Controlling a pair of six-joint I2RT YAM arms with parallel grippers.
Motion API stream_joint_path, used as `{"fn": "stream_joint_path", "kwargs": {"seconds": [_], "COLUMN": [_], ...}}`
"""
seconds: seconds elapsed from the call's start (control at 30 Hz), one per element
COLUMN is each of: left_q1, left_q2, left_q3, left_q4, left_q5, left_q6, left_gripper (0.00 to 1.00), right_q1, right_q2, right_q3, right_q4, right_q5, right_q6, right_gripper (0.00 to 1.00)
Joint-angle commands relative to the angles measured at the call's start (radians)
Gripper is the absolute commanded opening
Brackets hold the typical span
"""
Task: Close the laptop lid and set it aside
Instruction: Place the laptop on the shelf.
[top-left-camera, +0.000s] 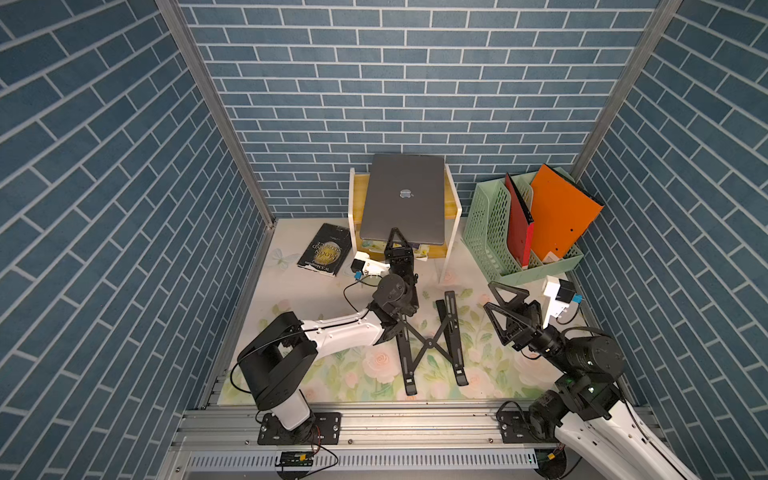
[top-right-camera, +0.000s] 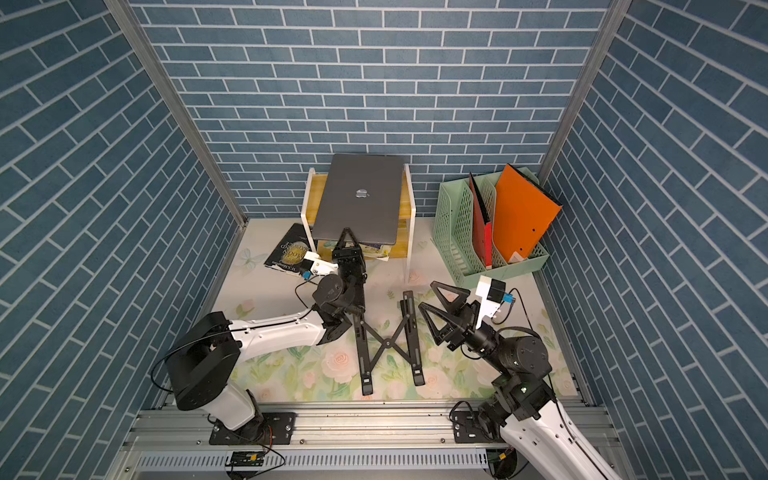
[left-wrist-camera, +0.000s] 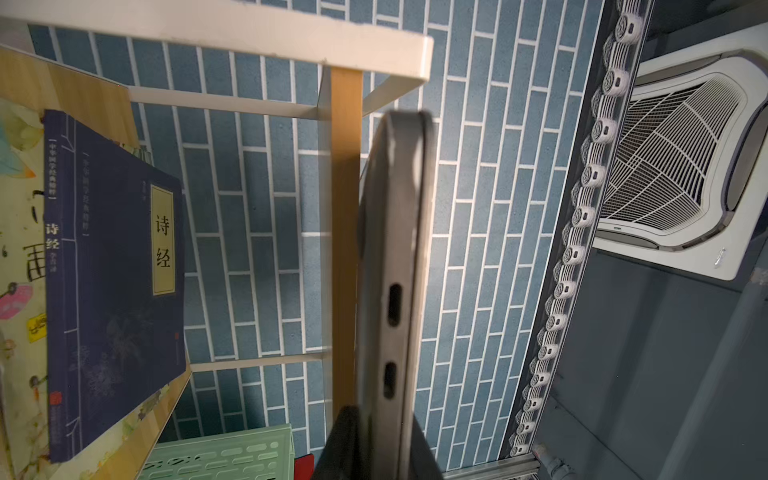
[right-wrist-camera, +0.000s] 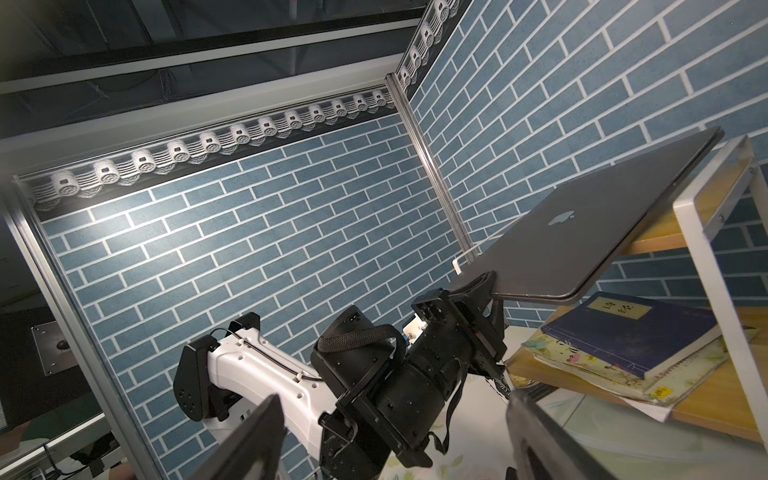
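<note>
While the laptop (top-left-camera: 403, 199) rests closed on the shelf (top-left-camera: 456, 216) at 12 o'clock, the left gripper (top-left-camera: 396, 236) pinches its near edge — tight. The right gripper (top-left-camera: 490, 296) hangs at 4 o'clock, jaws spread wide, holding nothing.

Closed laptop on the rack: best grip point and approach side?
Its near edge, the strip overhanging the rack, approached from the robot's side, jaws above and below. The laptop is thin, closed, logo up; the left tool is clamped there.
</note>
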Motion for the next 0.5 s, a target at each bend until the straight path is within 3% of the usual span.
{"fn": "stream_joint_path", "kwargs": {"seconds": [0.0,0.3,0.47], "left_q1": [-0.024,-0.036,-0.039], "left_q2": [0.049,0.025,-0.013], "left_q3": [0.054,0.073,0.070], "left_q4": [0.017,0.030,0.034], "left_q5": [-0.016,-0.120,-0.167], "left_q6": [-0.064,-0.043,-0.002], "left_gripper": [0.14,0.13,0.03], "right_q1": [-0.001,-0.002,-0.002], "right_q2": [-0.031,-0.079,-0.079], "right_q3": [-0.005,0.027,0.031], "right_q4": [0.019,-0.065,-0.065], "right_q5": [0.011,0.029,0.022], "right_q6": [-0.044,-0.081,-0.078], "right_gripper": [0.84,0.85,0.85]}}
